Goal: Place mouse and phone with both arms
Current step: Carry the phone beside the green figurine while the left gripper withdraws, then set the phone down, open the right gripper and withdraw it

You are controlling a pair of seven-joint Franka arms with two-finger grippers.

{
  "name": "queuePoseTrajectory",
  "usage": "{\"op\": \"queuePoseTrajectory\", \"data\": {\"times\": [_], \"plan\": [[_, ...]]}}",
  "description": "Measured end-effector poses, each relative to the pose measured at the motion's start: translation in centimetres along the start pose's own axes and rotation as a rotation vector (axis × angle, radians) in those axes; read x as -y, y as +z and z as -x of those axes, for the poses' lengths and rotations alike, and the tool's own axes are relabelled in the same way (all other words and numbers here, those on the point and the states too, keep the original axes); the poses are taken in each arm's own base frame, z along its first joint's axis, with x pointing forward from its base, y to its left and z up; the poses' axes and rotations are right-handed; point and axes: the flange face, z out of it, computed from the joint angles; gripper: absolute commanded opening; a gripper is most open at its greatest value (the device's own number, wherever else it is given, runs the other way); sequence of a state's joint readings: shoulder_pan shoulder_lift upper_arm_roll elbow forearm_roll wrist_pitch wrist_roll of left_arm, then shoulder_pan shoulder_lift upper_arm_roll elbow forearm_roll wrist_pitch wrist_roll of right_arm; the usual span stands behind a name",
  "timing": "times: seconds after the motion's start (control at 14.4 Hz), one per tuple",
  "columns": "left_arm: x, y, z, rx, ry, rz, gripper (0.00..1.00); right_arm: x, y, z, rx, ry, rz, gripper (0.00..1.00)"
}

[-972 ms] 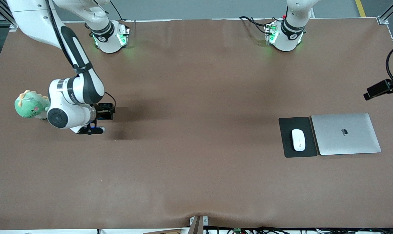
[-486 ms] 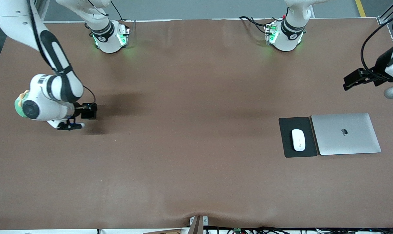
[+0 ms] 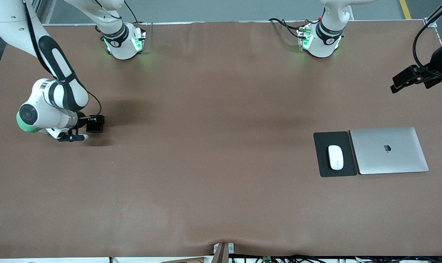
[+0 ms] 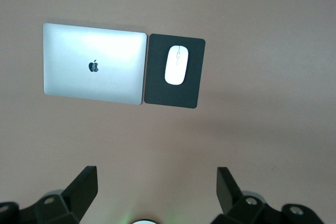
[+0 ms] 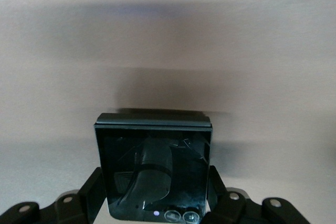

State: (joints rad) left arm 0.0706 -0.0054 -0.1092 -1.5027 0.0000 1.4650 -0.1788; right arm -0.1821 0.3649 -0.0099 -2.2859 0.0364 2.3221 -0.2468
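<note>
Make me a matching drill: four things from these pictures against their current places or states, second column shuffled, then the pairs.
1. mouse
2. phone
3. laptop
4. left tool

A. open, holding nothing
B. closed, lying beside the black pad
C. gripped in the right tool
D. resting on the black pad

Pairs: 1-D, 2-C, 3-B, 4-A

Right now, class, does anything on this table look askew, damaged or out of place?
Nothing stands out. The mouse lies squarely on its dark pad, which sits flush beside the closed laptop. The right tool grips the phone over the table's right-arm end. The left tool waits open, high above the laptop end.
</note>
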Motion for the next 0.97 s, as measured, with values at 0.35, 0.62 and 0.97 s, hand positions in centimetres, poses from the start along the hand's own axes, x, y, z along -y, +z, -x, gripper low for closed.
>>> {"op": "queuePoseTrajectory", "data": {"times": [0.35,0.62,0.97], "plan": [[-0.7,0.0,0.2,0.006,0.012,-0.001,1.00,0.1,-1.5,-0.9,-0.019,-0.006,0.004,1.00],[-2.1,-0.2,1.1,0.023,0.023,-0.007,1.00,1.5,-12.8,-4.2,0.052,-0.045,-0.014,1.00],[-2.0,-0.2,1.6,0.045,0.023,-0.012,1.00,4.2,-29.8,-5.6,-0.066,-0.092,0.021,1.00]]}}
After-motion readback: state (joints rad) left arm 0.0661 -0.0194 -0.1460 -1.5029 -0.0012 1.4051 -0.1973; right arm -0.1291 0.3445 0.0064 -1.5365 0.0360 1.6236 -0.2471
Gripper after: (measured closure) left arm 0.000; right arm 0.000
